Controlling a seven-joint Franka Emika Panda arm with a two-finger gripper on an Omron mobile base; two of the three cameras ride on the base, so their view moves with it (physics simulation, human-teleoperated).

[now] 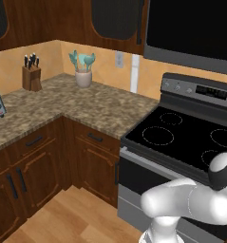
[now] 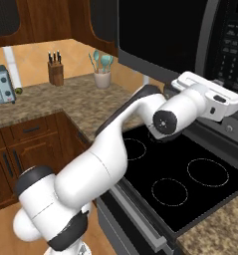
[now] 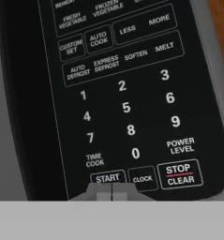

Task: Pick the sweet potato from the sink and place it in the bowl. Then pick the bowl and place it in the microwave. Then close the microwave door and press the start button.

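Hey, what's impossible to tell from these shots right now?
- Bowl and sweet potato: whether they sit inside the microwave; right base view, its dark shut door hides the interior.
- Whether the shut end effector touches the START button: hand view, the fingertips' gap in depth can't be judged.

Microwave point(image 2: 190, 40) above stove point(image 2: 180, 174); claw point(image 3: 111, 191) at START button point(image 3: 107, 178) (closed)

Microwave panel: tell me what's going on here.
The robot arm has its gripper shut and pressed up to the microwave button panel, fingertips right below the START button. The microwave door looks closed above the stove. Nothing is held; this appears to be the final start press.
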